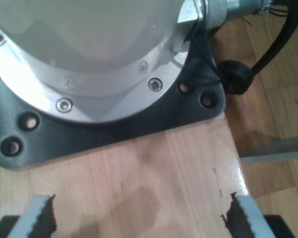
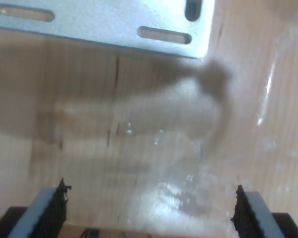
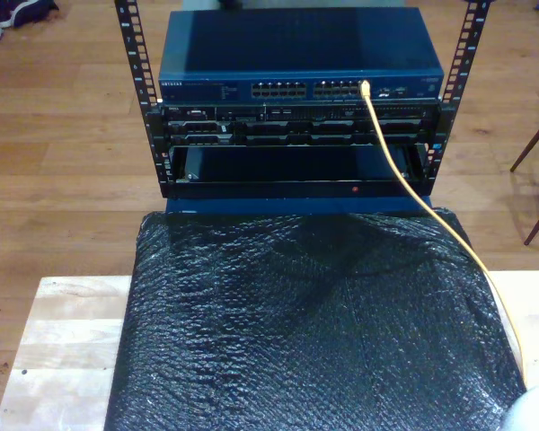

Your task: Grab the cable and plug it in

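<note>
Plainly thin yellow cable (image 3: 404, 175), plugged into switch (image 3: 301, 67)

The one piece of lettering stood on the front face of the dark blue rack-mounted network switch (image 3: 301, 65), at the end of that face nearest the exterior view's left, above the row of ports. It was a short word in small white capitals that looked like "NETGEAR", too small to read with certainty. Tiny pale marks ran beside the ports and along the darker units racked beneath the switch, but they were too blurred to make out. No readable text, number or sign stood on the pale round metal arm base with its black mounting plate (image 1: 114, 126) or on the slotted silver metal bracket (image 2: 109, 25).
</note>
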Motion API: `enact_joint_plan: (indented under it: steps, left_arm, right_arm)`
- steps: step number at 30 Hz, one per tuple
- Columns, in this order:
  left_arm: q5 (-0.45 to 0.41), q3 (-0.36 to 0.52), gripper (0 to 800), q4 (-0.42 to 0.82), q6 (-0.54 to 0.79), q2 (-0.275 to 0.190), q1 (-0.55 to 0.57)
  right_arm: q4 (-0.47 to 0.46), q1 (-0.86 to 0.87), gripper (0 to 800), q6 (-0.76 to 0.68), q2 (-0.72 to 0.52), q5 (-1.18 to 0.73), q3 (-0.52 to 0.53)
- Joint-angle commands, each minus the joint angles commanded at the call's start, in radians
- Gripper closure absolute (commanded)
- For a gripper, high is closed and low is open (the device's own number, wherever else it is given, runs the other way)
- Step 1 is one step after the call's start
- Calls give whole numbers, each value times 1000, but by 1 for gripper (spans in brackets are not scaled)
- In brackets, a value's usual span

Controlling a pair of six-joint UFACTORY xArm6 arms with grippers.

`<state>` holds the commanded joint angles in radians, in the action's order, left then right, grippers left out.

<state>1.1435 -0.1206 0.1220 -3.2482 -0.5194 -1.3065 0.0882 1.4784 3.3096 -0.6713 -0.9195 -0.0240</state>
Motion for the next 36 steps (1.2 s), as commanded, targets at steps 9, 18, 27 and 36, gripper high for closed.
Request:
enact_joint_plan:
  steps: [9,18,27,36]
  left_arm:
    - [0,-2,0,0,0,0,0]
    - [0,-2,0,0,0,0,0]
    - [0,-2,0,0,0,0,0]
    - [0,0,0,0,0,0,0]
  right_arm:
    - [2,11,3,40,25,18,2]
    - [3,11,3,40,25,18,3]
    - [3,11,3,40,25,18,3]
    - [3,11,2,40,25,18,3]
